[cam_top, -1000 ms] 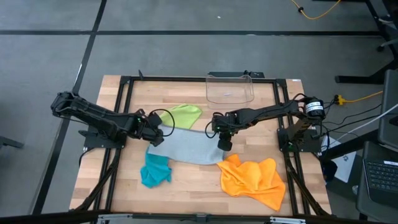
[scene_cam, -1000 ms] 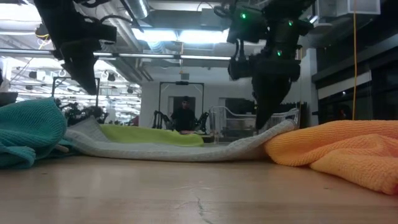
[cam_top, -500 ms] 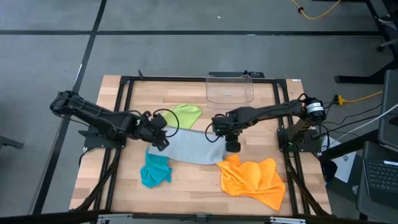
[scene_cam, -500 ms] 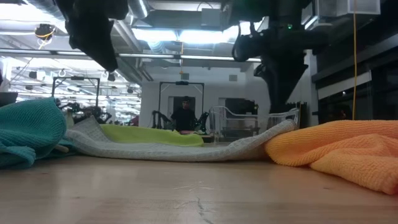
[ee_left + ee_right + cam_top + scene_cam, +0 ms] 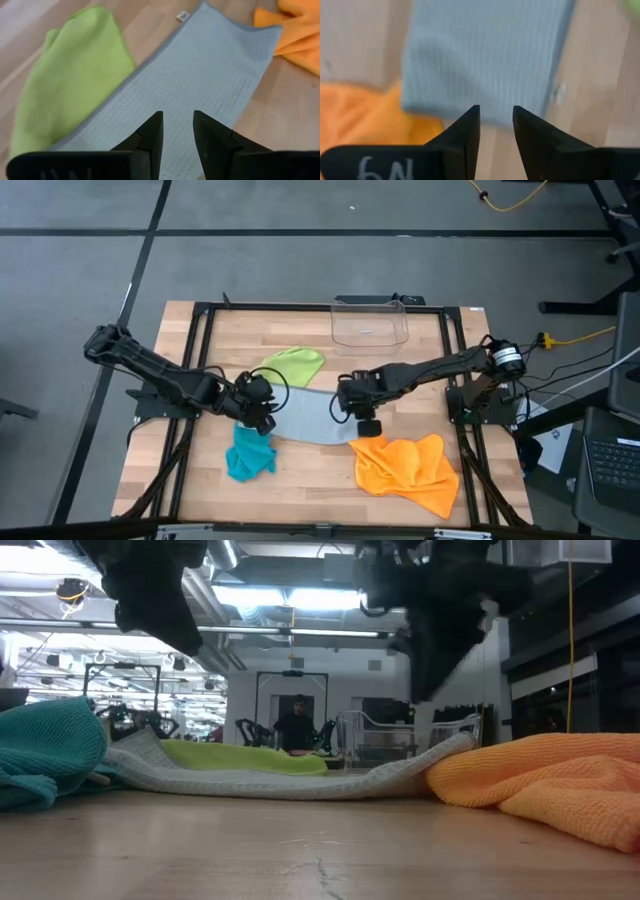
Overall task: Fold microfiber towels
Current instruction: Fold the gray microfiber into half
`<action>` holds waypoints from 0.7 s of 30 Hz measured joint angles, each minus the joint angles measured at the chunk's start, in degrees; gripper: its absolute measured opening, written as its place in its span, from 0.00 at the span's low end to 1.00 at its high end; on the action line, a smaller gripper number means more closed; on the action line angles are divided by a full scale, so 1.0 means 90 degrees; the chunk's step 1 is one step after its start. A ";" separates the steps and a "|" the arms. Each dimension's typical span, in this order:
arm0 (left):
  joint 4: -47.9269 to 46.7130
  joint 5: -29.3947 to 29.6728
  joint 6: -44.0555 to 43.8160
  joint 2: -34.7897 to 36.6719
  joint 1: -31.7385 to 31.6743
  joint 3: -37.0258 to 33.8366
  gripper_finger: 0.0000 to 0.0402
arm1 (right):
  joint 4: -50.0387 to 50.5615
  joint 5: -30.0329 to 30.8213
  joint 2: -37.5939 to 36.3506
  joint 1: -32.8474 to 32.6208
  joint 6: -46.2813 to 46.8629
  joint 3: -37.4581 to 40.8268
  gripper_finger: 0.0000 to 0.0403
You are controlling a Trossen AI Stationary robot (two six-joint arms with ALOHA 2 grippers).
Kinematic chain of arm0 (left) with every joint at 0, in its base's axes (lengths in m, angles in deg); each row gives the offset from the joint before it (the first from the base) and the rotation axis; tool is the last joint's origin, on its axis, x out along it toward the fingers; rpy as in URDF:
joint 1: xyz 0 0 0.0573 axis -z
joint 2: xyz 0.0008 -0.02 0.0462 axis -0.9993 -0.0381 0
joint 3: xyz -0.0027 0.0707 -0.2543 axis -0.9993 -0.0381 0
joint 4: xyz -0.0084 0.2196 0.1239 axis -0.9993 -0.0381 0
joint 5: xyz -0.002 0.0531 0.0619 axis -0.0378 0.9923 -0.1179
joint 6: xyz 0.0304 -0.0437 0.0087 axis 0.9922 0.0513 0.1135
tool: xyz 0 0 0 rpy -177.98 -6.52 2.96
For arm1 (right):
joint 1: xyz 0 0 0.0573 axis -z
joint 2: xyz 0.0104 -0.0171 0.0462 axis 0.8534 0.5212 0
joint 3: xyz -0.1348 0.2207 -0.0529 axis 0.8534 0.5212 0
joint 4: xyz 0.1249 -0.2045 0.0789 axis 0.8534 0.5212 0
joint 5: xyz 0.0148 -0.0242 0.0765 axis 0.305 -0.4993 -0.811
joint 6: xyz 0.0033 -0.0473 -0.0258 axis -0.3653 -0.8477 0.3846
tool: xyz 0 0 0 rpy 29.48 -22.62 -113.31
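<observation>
The light grey towel (image 5: 305,416), a ribbed oblong cloth, lies flat mid-counter (image 5: 300,480) between the lime green towel (image 5: 297,365) and the crumpled orange towel (image 5: 405,470). The left tool (image 5: 177,131) and the right tool (image 5: 496,122) hover over its opposite ends, each with a narrow gap, gripping nothing. The teal towel (image 5: 250,455) sits bunched nearby.

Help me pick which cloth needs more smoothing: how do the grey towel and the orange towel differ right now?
The grey towel lies spread flat as a long strip between both arms; the orange towel is crumpled into loose folds. The grey one sits mid-table with its end over the orange one's edge; the orange one lies near the front right corner. Neither is held.
</observation>
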 joint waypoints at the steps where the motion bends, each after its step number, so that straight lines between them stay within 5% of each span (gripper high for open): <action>1: 0.0144 0.0020 0.0000 0.0000 0.0005 -0.0075 0.25 | -0.0307 0.0000 0.0000 -0.0022 -0.0010 0.0000 0.29; 12: 0.0406 0.0511 0.0019 0.0000 -0.0030 -0.0491 0.25 | -0.1074 0.0007 0.0041 -0.0073 0.0313 0.0436 0.29; 21: 0.0412 0.0517 0.0020 0.0000 -0.0029 -0.0491 0.25 | 0.0559 -0.0114 0.0036 -0.0322 0.2013 0.0722 0.29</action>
